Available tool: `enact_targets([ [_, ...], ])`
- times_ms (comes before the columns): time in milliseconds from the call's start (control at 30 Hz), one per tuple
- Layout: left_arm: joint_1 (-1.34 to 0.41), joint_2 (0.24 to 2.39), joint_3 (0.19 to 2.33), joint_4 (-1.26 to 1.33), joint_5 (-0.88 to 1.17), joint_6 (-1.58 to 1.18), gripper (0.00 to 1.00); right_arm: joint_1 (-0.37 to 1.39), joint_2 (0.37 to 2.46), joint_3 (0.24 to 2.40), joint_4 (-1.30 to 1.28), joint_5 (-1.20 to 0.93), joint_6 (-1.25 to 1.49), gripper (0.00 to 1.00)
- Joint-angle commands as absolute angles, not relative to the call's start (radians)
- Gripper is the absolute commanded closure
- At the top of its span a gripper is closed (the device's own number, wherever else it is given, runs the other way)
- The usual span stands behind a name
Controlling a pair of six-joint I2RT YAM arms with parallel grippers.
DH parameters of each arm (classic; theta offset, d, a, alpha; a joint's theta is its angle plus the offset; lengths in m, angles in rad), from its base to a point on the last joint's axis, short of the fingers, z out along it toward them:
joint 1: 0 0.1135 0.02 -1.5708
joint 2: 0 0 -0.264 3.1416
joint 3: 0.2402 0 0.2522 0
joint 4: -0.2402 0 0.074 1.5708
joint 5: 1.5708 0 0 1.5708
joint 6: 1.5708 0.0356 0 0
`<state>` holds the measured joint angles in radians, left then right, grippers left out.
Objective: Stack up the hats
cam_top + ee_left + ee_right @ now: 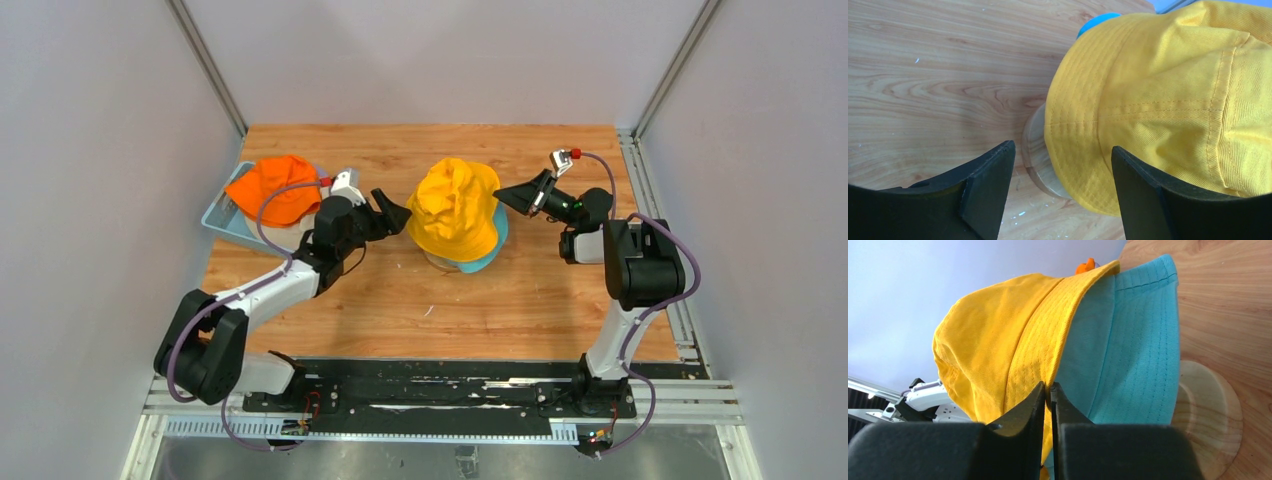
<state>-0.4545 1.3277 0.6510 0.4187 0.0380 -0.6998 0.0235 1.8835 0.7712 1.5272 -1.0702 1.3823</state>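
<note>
A yellow hat (455, 205) sits crumpled on top of a teal hat (490, 255) on the wooden stand (1035, 150) at the table's middle. My right gripper (503, 196) is shut on the yellow hat's brim (998, 340), right beside the teal hat (1128, 350). My left gripper (400, 215) is open and empty, its jaws level with the left edge of the yellow hat (1158, 100) and apart from it. An orange hat (275, 188) lies on the light blue basket (222, 215) at the back left. The beige and lavender hats show under it; the grey hat does not show.
The basket stands just behind the left arm's wrist. The stand's round base (1205, 410) juts out under the teal brim. Grey walls close in the table's left, back and right sides.
</note>
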Motion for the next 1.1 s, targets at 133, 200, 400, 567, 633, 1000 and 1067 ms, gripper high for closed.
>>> enact_targets([
  [133,-0.449,1.339,0.688,0.461,0.047,-0.703,0.26,-0.002,1.882,0.755,1.573,-1.076,1.365,0.99],
  [200,-0.449,1.338,0.690,0.460,0.046,-0.703,0.25,-0.010,1.870,0.740,1.537,-1.067,1.336,0.99],
  [400,-0.448,1.342,0.693,0.460,0.051,-0.702,0.25,-0.025,1.753,0.699,1.145,-0.997,1.060,1.00],
  [567,-0.449,1.360,0.699,0.466,0.062,-0.703,0.25,-0.025,1.652,0.710,0.810,-0.918,0.836,1.00],
  [633,-0.449,1.374,0.702,0.474,0.067,-0.709,0.25,-0.025,1.637,0.718,0.733,-0.890,0.794,1.00],
  [1000,-0.449,1.400,0.706,0.491,0.070,-0.715,0.26,-0.025,1.646,0.725,0.645,-0.850,0.743,0.99],
  [1067,-0.449,1.394,0.703,0.490,0.063,-0.716,0.26,-0.025,1.642,0.726,0.642,-0.848,0.741,0.99],
])
